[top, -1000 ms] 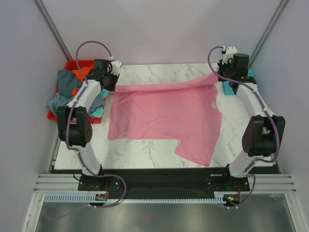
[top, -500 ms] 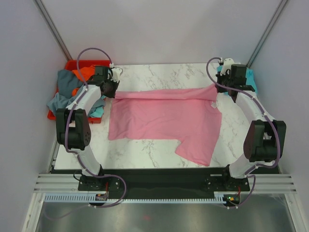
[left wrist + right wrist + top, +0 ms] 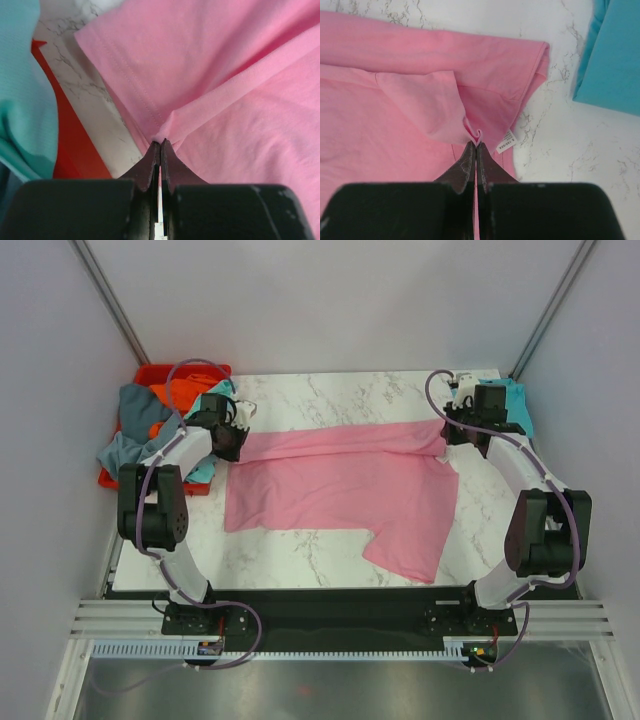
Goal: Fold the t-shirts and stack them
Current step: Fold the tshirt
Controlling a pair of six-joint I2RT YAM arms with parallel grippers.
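The pink t-shirt lies spread across the middle of the marble desk. Its far edge is drawn into a folded band that runs from one arm to the other. One sleeve reaches toward the desk's near right side.

The left end effector is clenched on the shirt's far left corner. In the left wrist view, its closed tips pinch a small peak of pink cloth, with creases fanning away from it. The right end effector is likewise clenched on the far right corner. In the right wrist view, its tips grip a little fold of pink fabric just beside the white label.

A red bin stands at the desk's far left, close to the left arm. It is heaped with a grey-blue t-shirt and an orange t-shirt. A mint t-shirt spills over the bin's side toward the desk. In the left wrist view, this mint cloth and the red bin wall sit just left of the grasped corner, with a strip of bare marble between them and the pink shirt.

A teal-turquoise t-shirt lies at the far right corner behind the right arm. Its edge is near the pink shirt's folded corner but apart from it.
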